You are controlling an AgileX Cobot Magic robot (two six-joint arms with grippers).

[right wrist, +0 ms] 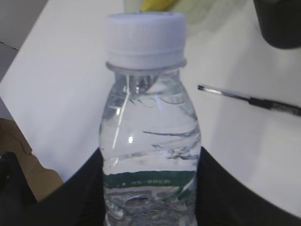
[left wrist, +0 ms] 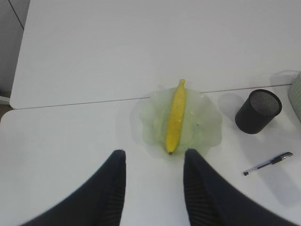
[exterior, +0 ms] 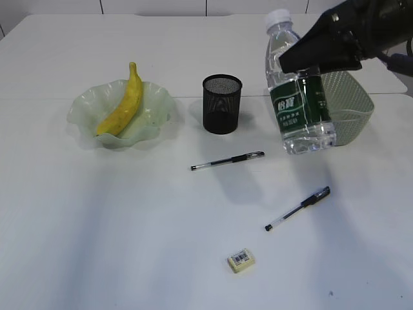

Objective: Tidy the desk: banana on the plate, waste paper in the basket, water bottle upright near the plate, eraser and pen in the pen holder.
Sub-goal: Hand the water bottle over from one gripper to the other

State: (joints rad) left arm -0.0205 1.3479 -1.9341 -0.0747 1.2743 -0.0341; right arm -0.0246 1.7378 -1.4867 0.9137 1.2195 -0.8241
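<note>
My right gripper (exterior: 321,57) is shut on the water bottle (exterior: 300,110), gripping it at the top of its green label. The bottle hangs nearly upright, cap up, in front of the basket (exterior: 353,106). In the right wrist view the bottle (right wrist: 150,141) fills the gap between the black fingers. The banana (exterior: 122,103) lies on the pale-green plate (exterior: 82,115). My left gripper (left wrist: 154,160) is open and empty high above the desk. Two pens (exterior: 227,161) (exterior: 298,208) and the eraser (exterior: 241,260) lie on the desk. The pen holder (exterior: 221,103) stands upright. No waste paper shows.
The pen holder stands between the plate and the basket. One pen (left wrist: 268,163) lies just in front of the pen holder (left wrist: 257,112). The desk's far edge runs behind the plate, with a seam in the tabletop at plate level.
</note>
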